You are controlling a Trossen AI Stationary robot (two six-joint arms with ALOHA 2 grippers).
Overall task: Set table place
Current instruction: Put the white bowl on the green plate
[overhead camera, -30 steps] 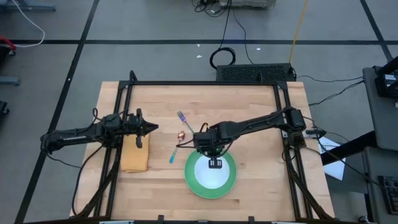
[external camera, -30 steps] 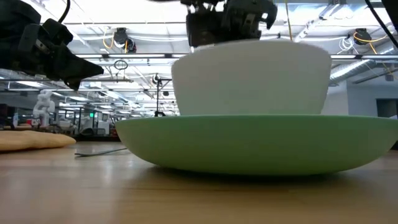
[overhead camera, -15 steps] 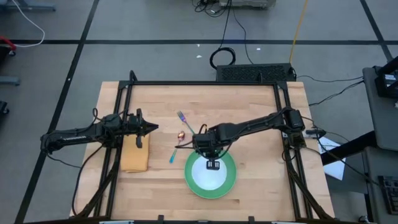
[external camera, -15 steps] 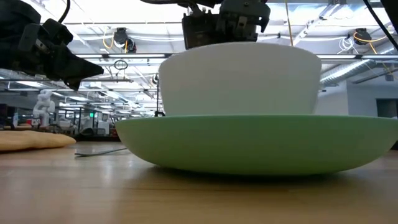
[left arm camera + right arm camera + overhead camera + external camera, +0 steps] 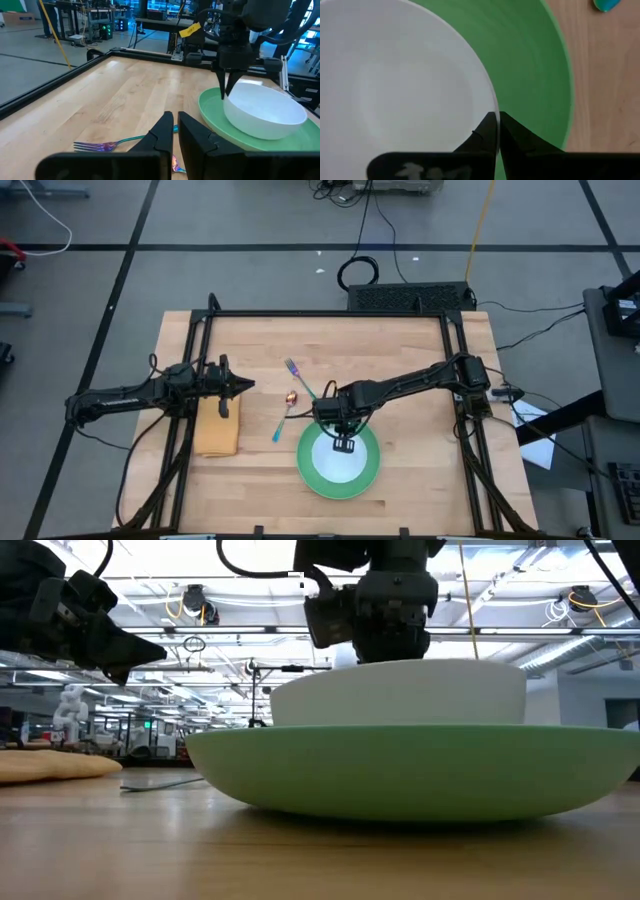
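A white bowl (image 5: 338,464) sits inside the round green plate (image 5: 304,466) near the table's front middle. My right gripper (image 5: 344,442) points down over the bowl's far rim and is shut on it. My left gripper (image 5: 243,385) is slightly open and empty, held above the far end of the tan folded cloth (image 5: 215,431), which lies flat at the left. The blue-handled fork (image 5: 297,376) and the copper-bowled spoon (image 5: 284,416) lie on the wood between the two grippers. My right gripper holds the bowl by its rim (image 5: 492,107), one finger inside the bowl and one outside. The fingers (image 5: 227,89) come from above, pointing down. The bowl (image 5: 265,112) stands upright in the plate (image 5: 212,116); the plate's wall (image 5: 420,770) hides its base.
The table (image 5: 400,340) has bare wood at the far side and to the right of the plate. A black frame runs along its edges. The spoon's handle end (image 5: 606,4) lies just off the plate's rim.
My right gripper has gone down with the bowl. The bowl, held above the plate a second ago, has sunk into it, and its lower part is now behind the plate's rim in the low view.
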